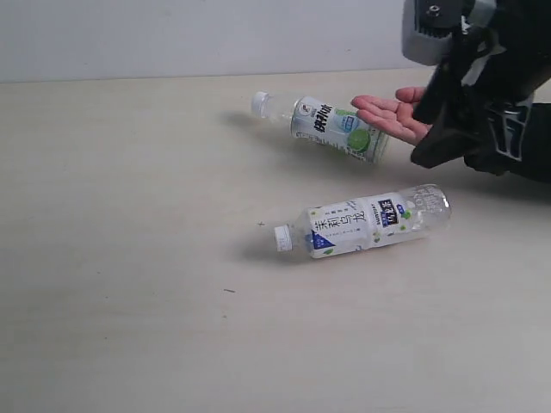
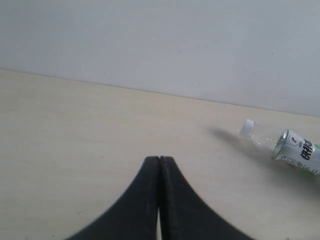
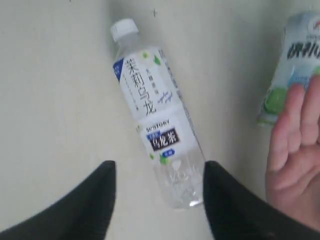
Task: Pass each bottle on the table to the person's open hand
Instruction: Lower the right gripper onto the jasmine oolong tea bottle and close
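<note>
On the surface (image 1: 129, 258), right of centre: blue-white bottle (image 1: 362, 225) lying on its side, white cap pointing left, base pointing right.
Far side, right of centre: lime bottle (image 1: 331, 125) on its side, white cap pointing left, base at the fingertips of the hand; contact cannot be told.
Person's open hand (image 1: 389, 114): palm up at the far right, black sleeve (image 1: 527, 142) behind it, nothing resting in the palm.
Right jaws: released, spread wide, hanging high above the surface near the hand, gripping nothing.
Left jaws: clenched tip to tip on nothing, well apart from both bottles.
</note>
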### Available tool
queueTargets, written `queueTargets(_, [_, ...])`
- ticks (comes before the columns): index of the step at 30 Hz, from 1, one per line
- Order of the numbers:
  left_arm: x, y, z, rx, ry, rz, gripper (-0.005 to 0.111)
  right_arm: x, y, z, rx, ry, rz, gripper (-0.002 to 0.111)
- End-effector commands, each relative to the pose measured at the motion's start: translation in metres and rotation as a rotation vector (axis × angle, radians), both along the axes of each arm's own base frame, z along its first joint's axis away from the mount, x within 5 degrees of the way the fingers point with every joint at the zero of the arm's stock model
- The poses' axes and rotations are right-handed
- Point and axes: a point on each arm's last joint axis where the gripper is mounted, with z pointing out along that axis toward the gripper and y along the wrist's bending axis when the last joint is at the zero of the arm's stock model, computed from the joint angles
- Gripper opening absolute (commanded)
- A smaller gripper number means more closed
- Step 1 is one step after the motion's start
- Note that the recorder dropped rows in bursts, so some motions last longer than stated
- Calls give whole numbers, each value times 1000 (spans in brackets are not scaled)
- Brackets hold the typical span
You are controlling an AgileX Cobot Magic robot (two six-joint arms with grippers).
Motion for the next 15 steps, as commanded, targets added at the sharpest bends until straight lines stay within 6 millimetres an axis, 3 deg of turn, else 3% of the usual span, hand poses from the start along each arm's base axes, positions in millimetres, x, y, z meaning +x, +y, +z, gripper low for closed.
queueTargets(1, [-1, 0, 0, -4, -4, 3, 0, -1, 33, -2, 24, -124, 98, 68])
queueTargets(6, [-1, 0, 0, -4, -4, 3, 0, 4, 57, -33, -39, -97, 167, 69])
queueTargets(11, [-1, 0, 0, -4, -4, 3, 0, 21, 65, -74, -150, -66, 155, 80])
queueTargets(15, [-1, 0, 0, -4, -4, 3, 0, 31, 66, -96, -205, -65, 145, 83])
